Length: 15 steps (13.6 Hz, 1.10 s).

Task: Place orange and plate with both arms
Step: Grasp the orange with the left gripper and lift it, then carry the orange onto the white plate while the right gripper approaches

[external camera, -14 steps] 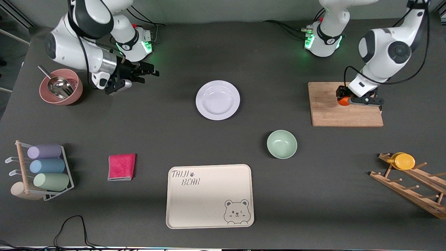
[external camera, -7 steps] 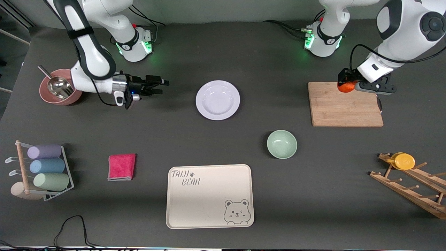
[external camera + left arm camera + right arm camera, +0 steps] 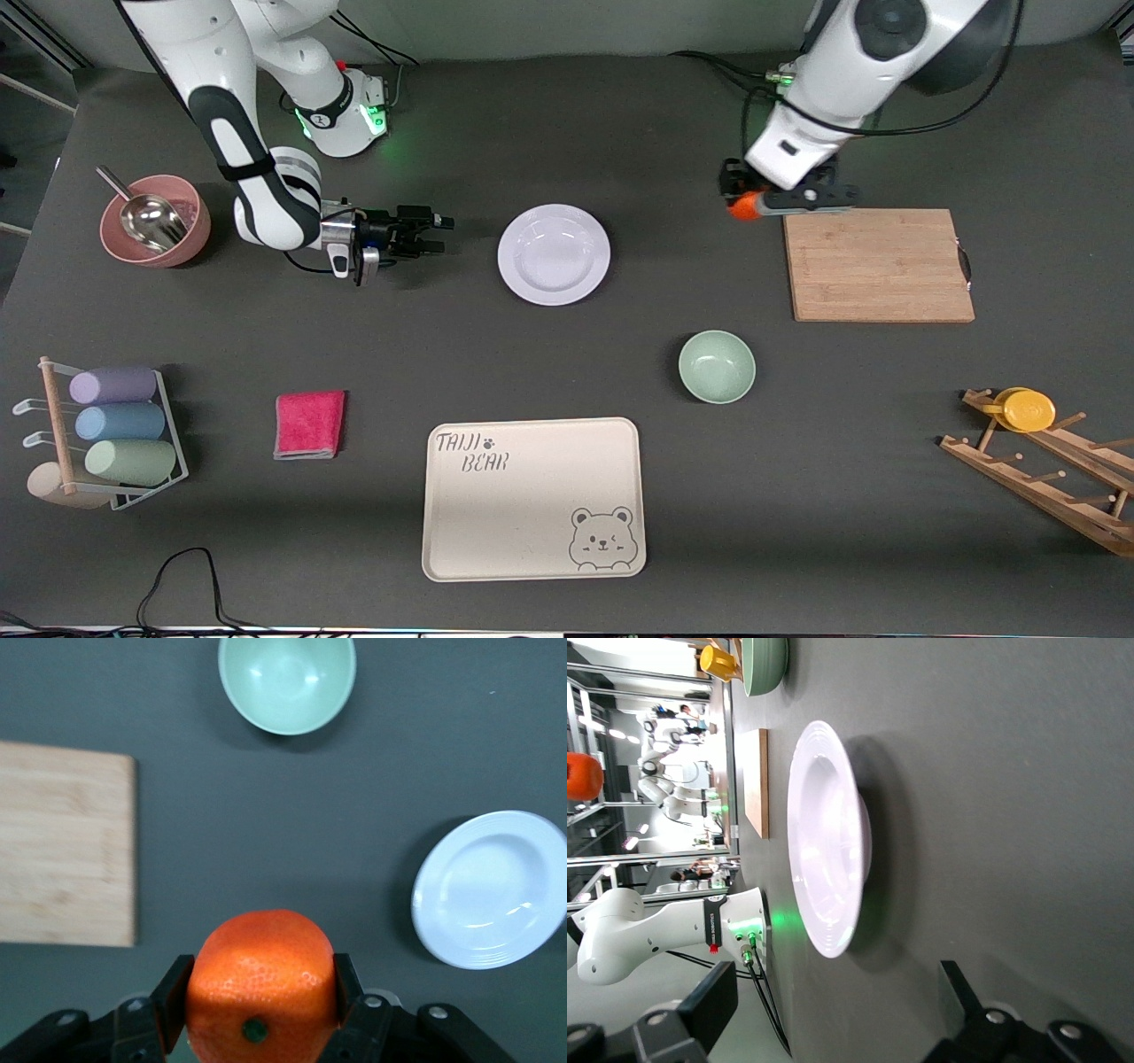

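Note:
The plate, white with a lavender tint, lies empty on the dark table mid-way between the arms. It also shows in the left wrist view and the right wrist view. My left gripper is shut on the orange and holds it in the air over the bare table between the plate and the cutting board; its black fingers clamp both sides of the orange. My right gripper is open and empty, low over the table beside the plate toward the right arm's end, pointing at its rim.
A wooden cutting board lies toward the left arm's end. A pale green bowl and a cream bear tray sit nearer the front camera. A pink bowl with a scoop, a red cloth, a cup rack and a wooden rack with a yellow cup stand around.
My left gripper lifted the orange off the cutting board and carried it toward the plate. My right gripper moved down and toward the plate, staying open.

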Each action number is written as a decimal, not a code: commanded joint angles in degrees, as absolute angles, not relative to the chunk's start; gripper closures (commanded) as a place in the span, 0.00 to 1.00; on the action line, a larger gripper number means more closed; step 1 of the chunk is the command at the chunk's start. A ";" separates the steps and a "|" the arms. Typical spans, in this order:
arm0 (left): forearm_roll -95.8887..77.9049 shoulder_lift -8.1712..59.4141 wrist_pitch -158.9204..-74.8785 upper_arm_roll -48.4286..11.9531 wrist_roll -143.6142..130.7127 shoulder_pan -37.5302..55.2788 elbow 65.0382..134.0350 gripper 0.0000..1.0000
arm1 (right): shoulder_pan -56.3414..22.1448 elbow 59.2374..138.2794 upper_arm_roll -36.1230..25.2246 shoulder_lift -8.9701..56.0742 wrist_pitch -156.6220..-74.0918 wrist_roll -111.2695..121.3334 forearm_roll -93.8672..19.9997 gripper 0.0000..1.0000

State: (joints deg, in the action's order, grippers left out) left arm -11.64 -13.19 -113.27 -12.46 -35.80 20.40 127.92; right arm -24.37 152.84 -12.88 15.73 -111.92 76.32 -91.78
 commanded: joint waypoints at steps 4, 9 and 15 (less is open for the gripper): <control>-11.87 1.91 -122.30 -22.92 -66.48 24.34 117.25 1.00 | -24.79 151.79 -13.27 21.27 -109.25 80.07 -95.36 0.00; -2.14 10.97 -136.39 -24.17 -85.04 32.76 116.98 1.00 | -24.70 151.70 -13.27 21.45 -109.25 79.98 -95.36 0.05; 21.75 20.99 -140.01 -24.08 -106.31 37.97 113.30 1.00 | -24.70 151.61 -13.36 21.45 -109.25 79.98 -95.36 0.63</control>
State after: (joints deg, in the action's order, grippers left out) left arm 14.75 17.75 -140.50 -24.85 -99.95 36.86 117.06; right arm -24.32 152.05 -13.00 20.69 -109.97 78.84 -93.82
